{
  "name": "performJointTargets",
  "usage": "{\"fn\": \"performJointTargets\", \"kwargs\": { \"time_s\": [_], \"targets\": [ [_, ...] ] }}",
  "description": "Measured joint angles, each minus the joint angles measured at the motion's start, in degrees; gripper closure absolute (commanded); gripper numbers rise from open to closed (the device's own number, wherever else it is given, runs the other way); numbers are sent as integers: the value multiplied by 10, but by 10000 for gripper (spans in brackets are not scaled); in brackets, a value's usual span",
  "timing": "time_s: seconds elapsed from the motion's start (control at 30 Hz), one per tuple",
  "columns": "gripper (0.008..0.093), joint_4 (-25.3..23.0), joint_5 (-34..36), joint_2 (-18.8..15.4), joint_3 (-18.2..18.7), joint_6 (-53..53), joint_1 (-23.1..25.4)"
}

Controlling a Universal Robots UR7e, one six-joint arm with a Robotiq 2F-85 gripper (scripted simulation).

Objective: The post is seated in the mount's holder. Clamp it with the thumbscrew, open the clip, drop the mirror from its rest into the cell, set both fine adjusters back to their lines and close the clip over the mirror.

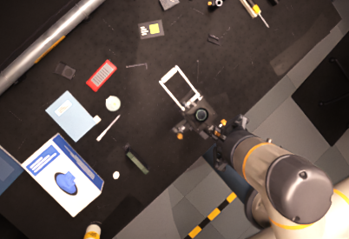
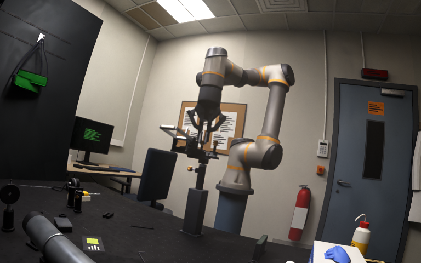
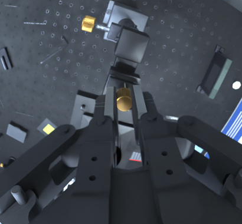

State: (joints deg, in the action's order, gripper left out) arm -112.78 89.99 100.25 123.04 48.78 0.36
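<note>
The mirror mount [image 1: 199, 115] sits on a black post [image 2: 200, 177] in a tall holder [image 2: 193, 211] near the table's near-right edge, and its white clip frame [image 1: 179, 86] is swung open away from the cell. The mirror [image 1: 201, 114] lies in the cell, dark and round. The holder's brass thumbscrew [image 3: 88, 23] sticks out to one side of the post. A second brass adjuster [image 1: 179, 136] shows on the mount's other corner. My gripper [image 3: 124, 100] hangs straight down over the mount's edge, closed on a brass fine adjuster knob [image 3: 124, 99].
A long grey tube [image 1: 52, 33] lies along the far-left side of the table. A white and blue glove box [image 1: 63, 174], a blue card [image 1: 71, 114], a red tool [image 1: 101, 75] and a white disc [image 1: 113, 103] lie left of the mount. A dark block [image 1: 137, 159] lies nearby.
</note>
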Motion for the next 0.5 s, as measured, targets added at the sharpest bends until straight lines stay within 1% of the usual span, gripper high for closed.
{"fn": "performJointTargets", "kwargs": {
  "time_s": [0.23, 0.5],
  "targets": [
    [934, 0, 0, 0, 0, -140, 0],
    [934, 0, 0, 0, 0, -332, 0]
  ]
}}
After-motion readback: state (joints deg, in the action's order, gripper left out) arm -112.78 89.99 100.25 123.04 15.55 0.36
